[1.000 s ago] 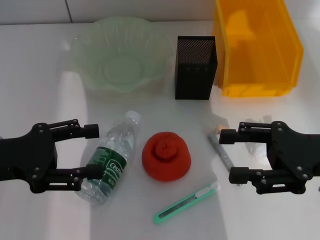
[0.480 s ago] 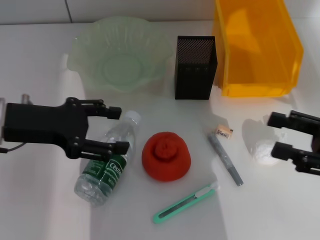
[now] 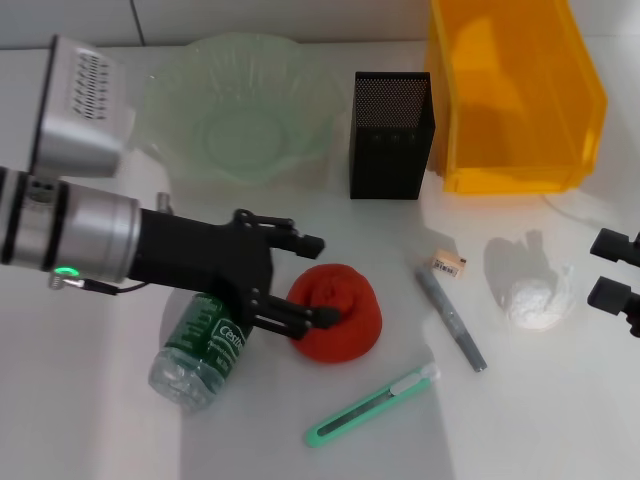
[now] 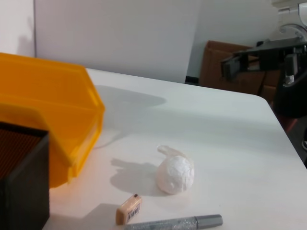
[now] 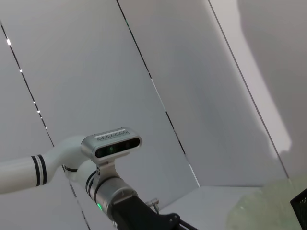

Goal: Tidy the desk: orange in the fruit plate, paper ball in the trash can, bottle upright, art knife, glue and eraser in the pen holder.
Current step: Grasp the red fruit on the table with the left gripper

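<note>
Head view shows the left gripper (image 3: 318, 280) at centre frame, fingers spread wide around the near edge of the orange (image 3: 345, 312), gripping nothing. Bottle (image 3: 200, 345) lies flat beneath the arm. Right gripper (image 3: 612, 270) sits at the right edge, fingers apart and empty. Only the left wrist view shows the paper ball (image 4: 176, 175), eraser (image 4: 128, 209) and glue (image 4: 180, 223) close up, at lower centre.
</note>
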Available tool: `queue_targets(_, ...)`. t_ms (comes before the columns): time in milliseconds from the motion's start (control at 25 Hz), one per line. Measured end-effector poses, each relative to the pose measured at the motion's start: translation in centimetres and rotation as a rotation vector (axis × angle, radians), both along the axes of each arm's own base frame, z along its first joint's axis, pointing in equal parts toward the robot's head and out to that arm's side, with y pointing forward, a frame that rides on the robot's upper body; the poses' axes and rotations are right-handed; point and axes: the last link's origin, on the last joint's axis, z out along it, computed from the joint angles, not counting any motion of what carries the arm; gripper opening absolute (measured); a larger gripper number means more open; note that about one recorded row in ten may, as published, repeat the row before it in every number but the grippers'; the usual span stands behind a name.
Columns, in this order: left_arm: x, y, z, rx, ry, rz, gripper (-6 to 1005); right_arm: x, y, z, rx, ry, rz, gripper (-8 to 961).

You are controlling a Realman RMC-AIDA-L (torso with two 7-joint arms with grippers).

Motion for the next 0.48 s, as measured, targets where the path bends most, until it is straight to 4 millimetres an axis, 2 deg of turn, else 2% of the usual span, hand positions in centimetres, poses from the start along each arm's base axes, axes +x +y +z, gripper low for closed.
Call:
queue_targets(160, 0.7, 0.2, -1.9, 0.012, 0.035, -0.034, 785, 0.0, 0.0, -0.1, 0.011, 0.009, -0.006, 723)
queue_targets(480, 0.3, 0.3, -4.4, 0.051, 0.135, -0.066, 729, -0.3, 0.1, -0.4, 0.015, 0.021, -0.003, 723)
